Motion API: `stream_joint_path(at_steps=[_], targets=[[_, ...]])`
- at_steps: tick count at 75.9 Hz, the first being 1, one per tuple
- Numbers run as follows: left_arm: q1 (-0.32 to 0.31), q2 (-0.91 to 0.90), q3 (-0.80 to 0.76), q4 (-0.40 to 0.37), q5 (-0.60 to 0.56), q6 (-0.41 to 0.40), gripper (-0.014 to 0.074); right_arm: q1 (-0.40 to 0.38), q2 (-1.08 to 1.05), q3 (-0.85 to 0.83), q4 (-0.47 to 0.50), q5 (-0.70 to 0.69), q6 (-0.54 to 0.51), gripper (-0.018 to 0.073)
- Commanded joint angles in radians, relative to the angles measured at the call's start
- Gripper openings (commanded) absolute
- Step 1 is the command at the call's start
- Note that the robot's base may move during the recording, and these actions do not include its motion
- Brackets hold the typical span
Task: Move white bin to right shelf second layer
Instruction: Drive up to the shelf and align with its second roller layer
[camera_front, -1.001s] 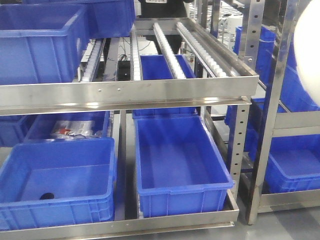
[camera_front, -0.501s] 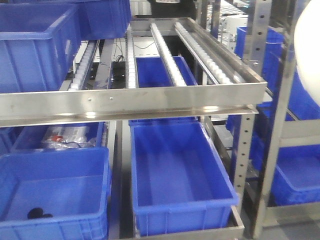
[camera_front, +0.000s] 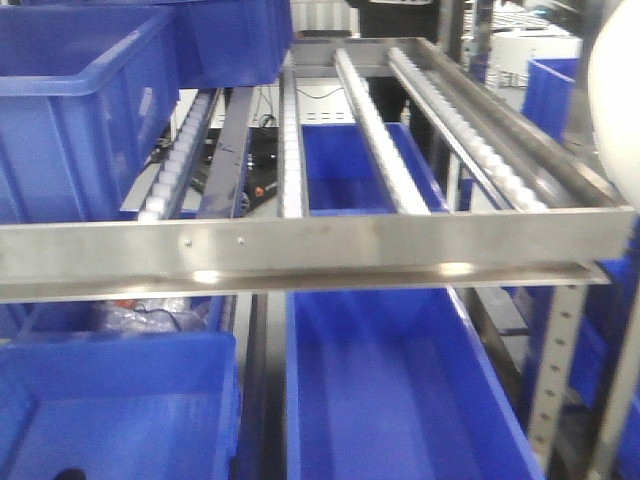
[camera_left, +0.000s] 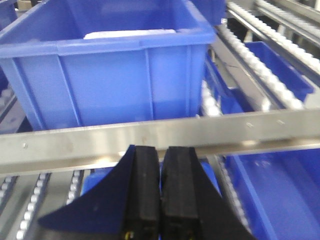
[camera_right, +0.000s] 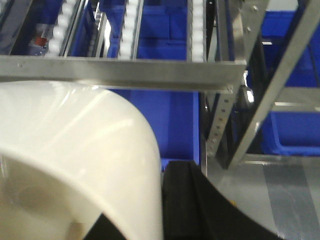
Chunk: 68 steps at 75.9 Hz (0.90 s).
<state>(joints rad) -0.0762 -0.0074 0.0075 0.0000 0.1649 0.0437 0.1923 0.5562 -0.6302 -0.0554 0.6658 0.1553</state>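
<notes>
Steel roller racking is filling the front view, and the right shelf second layer is now looming larger and lower in frame than a second ago. The white bin is hanging off its front lip's right end, short of the rollers, with the right gripper pinching its wall. The left gripper is hovering before the lip, fingers pressed together, with a blue crate sitting just behind the lip.

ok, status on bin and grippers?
Left gripper shut, empty. Right gripper shut on white bin, not yet on roller level. Blue crate on its left lanes; right lanes bare.
</notes>
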Motion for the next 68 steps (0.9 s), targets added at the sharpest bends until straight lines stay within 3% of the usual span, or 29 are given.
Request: stream_joint_path(at_steps=[1, 68], targets=[[-0.003, -0.014, 0.037, 0.0, -0.087, -0.005, 0.0085, -0.007, 0.004, -0.031, -0.006, -0.092, 0.002, 0.0055], [-0.003, -0.014, 0.037, 0.0, -0.087, -0.005, 0.0085, -0.007, 0.004, -0.031, -0.006, -0.092, 0.002, 0.0055]])
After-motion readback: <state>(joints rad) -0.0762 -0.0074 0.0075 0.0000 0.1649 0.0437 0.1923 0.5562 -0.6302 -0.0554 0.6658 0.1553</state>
